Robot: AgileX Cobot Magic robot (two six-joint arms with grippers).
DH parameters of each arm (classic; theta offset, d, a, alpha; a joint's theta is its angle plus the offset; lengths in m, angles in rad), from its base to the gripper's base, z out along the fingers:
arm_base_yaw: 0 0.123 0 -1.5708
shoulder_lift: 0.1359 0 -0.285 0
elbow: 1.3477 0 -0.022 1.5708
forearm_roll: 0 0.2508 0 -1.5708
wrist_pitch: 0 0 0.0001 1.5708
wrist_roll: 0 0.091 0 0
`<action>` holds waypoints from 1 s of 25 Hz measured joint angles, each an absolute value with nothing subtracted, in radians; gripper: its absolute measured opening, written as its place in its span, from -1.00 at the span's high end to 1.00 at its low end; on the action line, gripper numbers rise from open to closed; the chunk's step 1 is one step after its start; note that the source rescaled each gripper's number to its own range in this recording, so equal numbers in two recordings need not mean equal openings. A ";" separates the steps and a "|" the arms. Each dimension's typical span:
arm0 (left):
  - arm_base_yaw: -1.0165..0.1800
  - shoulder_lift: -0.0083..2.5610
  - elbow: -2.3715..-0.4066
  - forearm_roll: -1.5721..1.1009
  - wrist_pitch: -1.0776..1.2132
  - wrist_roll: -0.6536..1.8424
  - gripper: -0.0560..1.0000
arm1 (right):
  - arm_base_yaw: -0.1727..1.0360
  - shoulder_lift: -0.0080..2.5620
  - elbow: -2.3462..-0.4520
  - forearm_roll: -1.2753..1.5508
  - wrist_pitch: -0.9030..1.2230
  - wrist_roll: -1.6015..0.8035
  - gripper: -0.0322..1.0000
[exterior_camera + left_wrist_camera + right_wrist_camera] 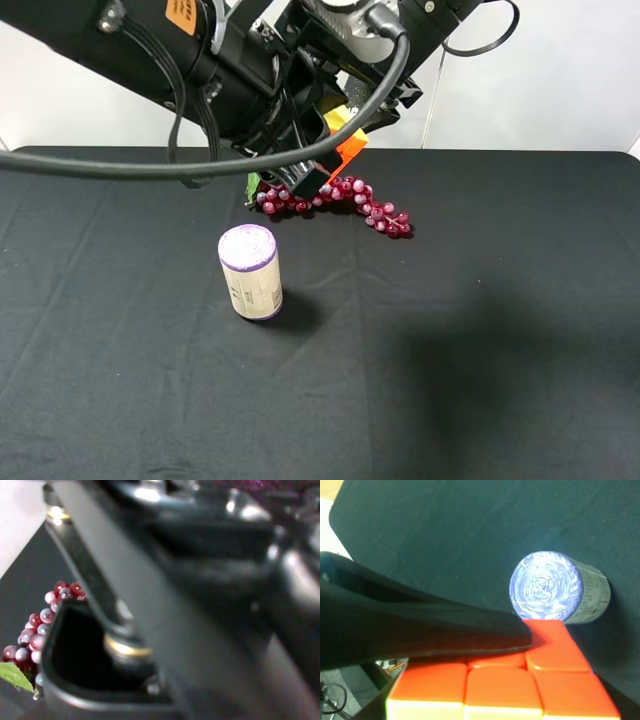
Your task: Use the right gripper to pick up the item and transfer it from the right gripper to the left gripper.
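Note:
The puzzle cube hangs in the air above the grapes, showing orange and yellow faces between the two arms. In the right wrist view its orange face fills the near edge, held in my right gripper. A black finger lies across that face; I cannot tell whose it is. My left gripper reaches in from the left and sits right against the cube. The left wrist view is filled with blurred black parts, so the cube is hidden there and the left jaws' state is unclear.
A purple-lidded can stands upright on the black table, left of centre; it also shows in the right wrist view. A bunch of red grapes lies under the grippers and shows in the left wrist view.

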State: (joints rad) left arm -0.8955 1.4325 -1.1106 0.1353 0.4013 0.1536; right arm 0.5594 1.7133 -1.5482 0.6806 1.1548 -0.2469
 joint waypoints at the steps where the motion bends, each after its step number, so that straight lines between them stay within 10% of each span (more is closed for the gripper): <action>1: -0.895 1.433 -1.111 0.134 0.401 0.154 0.86 | 0.559 1.713 -1.548 0.681 1.155 -0.247 0.93; 7: -0.895 1.433 -1.111 0.134 0.402 0.154 0.86 | 0.559 1.713 -1.548 0.680 1.155 -0.247 0.89; 10: -0.895 1.433 -1.111 0.133 0.412 0.154 0.86 | 0.559 1.713 -1.548 0.620 1.150 -0.231 -0.35; 12: -0.895 1.433 -1.111 0.132 0.425 0.154 0.86 | 0.559 1.712 -1.549 0.591 1.147 -0.225 -0.76; 25: -0.895 1.421 -1.111 0.133 0.399 0.155 0.89 | 0.527 1.714 -1.688 0.541 1.239 -0.229 -1.00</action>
